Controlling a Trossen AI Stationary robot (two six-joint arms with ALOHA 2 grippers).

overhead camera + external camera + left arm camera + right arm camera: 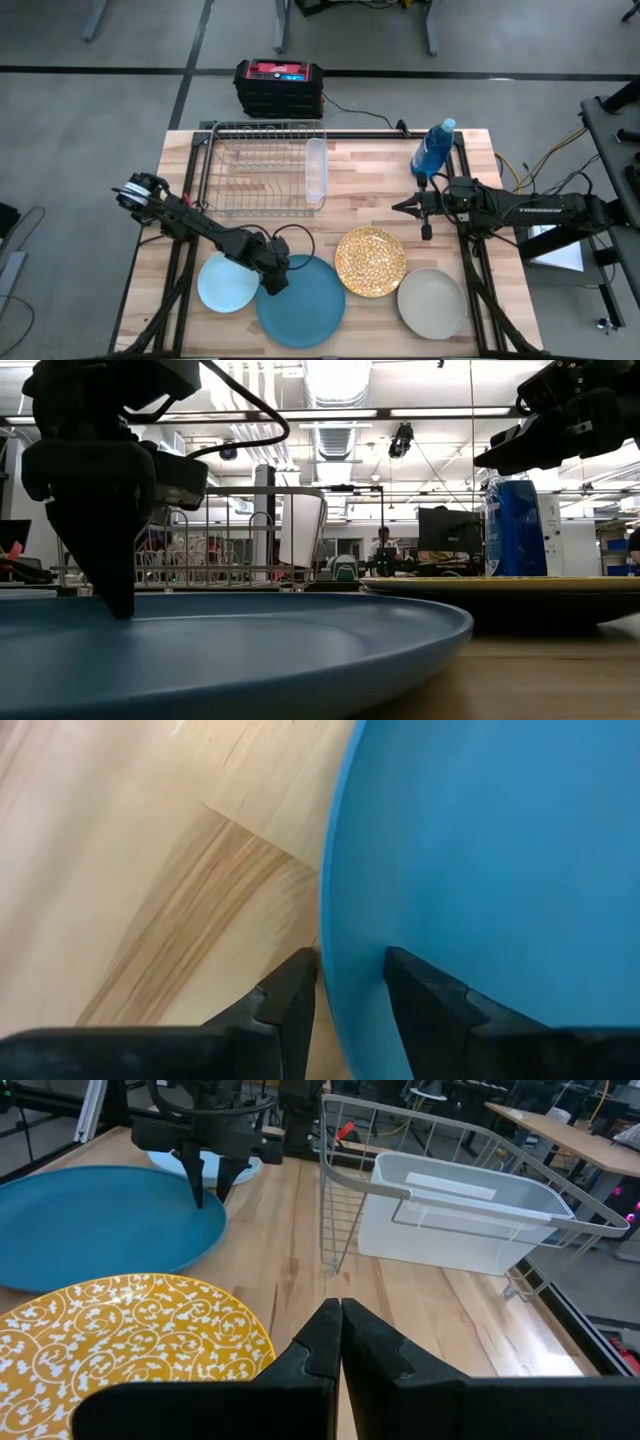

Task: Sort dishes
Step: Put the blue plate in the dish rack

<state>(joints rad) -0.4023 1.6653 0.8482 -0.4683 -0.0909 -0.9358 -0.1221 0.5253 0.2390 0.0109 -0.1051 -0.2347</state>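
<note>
Wooden tabletop [380, 180], four plates visible. My left gripper [350, 982] straddles the large blue plate's [300, 300] rim; right gripper [340, 1330] hangs closed. Pale blue plate [226, 283] is partly hidden.

Four plates line the desk's [470, 170] front edge; the dish rack [255, 165] stands behind them, left of the bottle [434, 150].
</note>
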